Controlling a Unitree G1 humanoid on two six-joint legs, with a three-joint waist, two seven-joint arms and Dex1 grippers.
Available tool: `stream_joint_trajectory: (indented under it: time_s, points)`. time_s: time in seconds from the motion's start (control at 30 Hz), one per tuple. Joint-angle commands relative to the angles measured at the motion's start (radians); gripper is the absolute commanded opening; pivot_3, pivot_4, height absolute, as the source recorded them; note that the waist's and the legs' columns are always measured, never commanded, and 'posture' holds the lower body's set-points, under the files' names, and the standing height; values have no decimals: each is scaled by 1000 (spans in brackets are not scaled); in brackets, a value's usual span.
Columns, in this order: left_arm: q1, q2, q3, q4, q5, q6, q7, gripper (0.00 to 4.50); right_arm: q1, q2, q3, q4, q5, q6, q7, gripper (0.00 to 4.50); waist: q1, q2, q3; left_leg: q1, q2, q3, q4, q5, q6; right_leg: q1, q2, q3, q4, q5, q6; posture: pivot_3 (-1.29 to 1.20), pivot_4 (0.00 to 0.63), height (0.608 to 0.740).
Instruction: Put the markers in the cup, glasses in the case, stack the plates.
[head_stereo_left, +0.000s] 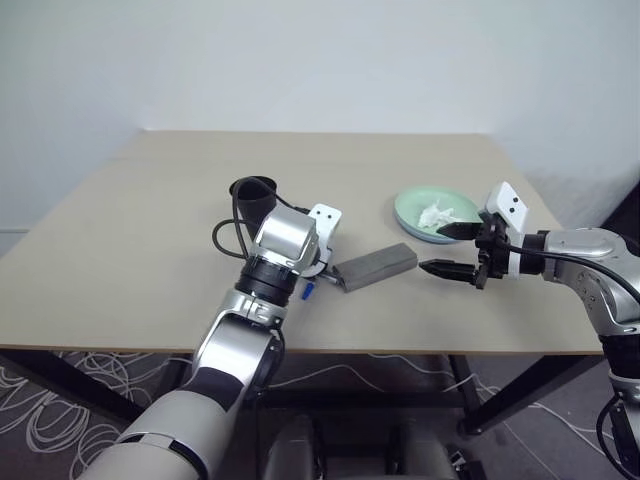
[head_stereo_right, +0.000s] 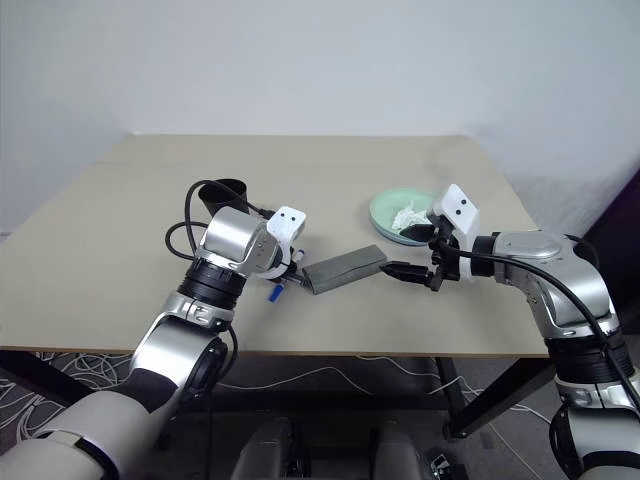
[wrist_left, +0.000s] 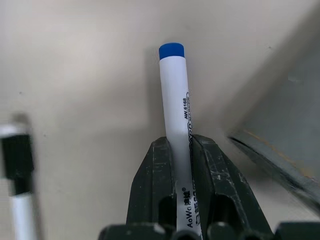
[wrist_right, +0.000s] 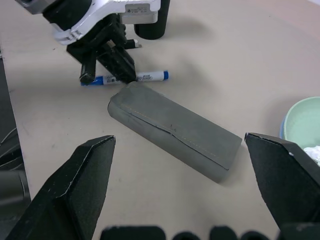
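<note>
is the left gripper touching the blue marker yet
Touching. In the left wrist view both fingers of the left gripper press against the blue marker with no gap.

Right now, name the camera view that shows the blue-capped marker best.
Left wrist view: the blue-capped marker runs lengthwise, clamped between the left gripper fingers. Right wrist view shows it small; head views show just its blue tip.

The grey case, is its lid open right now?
No, the grey case lies shut on the table, its lid seam closed along the side.
</note>
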Motion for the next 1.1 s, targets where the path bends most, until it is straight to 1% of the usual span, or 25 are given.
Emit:
stream_joint_trajectory:
  time_s: [0.03, 0.27, 0.4, 0.47, 0.57, 0.67, 0.8, 1.1]
  points:
    - [-67, 47, 2, -10, 12, -179, -24, 101, -19, -4, -24, -28, 1, -14, -5, 4500, 1, 0, 0, 0, 0, 0, 0, 0, 0, -1, 0, 0, 0, 0, 0, 0, 0, 639]
    - [-144, 87, 92, 1, -18, -569, -77, 101, -24, -3, -25, -32, 2, -12, -7, 4500, 16, -1, 1, -3, -2, 2, 0, 0, 0, -2, -1, 2, -4, 2, -4, 0, 0, 639]
    - [-154, 111, 136, 34, -34, -742, -105, 101, -30, -2, -23, -30, 1, -12, -6, 4500, 16, -1, 1, -3, -3, 4, 1, 0, 1, -1, -1, 4, -4, 2, -3, 0, 0, 639]
    - [-149, 126, 152, 59, -23, -831, -84, 101, -31, -4, -23, -28, 0, -13, -4, 4500, 16, -1, 1, -3, -3, 4, 1, 0, 1, -2, -1, 3, -3, 2, -3, 0, 0, 639]
    - [-144, 161, 165, 119, 31, -971, 13, 101, -32, -4, -23, -26, 0, -14, -2, 4500, 15, -1, 1, -2, -2, 3, 1, -1, 3, -1, -1, 3, -2, -1, 1, 0, 0, 639]
    - [-135, 180, 215, 176, 13, -1035, 53, 101, -35, -2, -20, -25, 0, -14, -1, 4500, 15, -1, 1, -2, -2, 3, 0, 0, 4, -1, 0, 3, -2, -1, 1, 0, 0, 639]
    - [-120, 197, 248, 236, 10, -1128, 73, 101, -38, 0, -17, -22, -1, -15, 2, 4500, 19, -1, 1, -2, -2, 4, 0, 0, 3, -1, 0, 3, -2, -1, 2, 0, 0, 639]
    - [-73, 195, 247, 299, 17, -1222, 62, 101, -45, 3, -14, -17, -3, -14, 7, 4500, 29, -1, 0, -2, -3, 5, 2, -1, -1, -1, -1, 3, -3, -1, 2, 0, 0, 639]
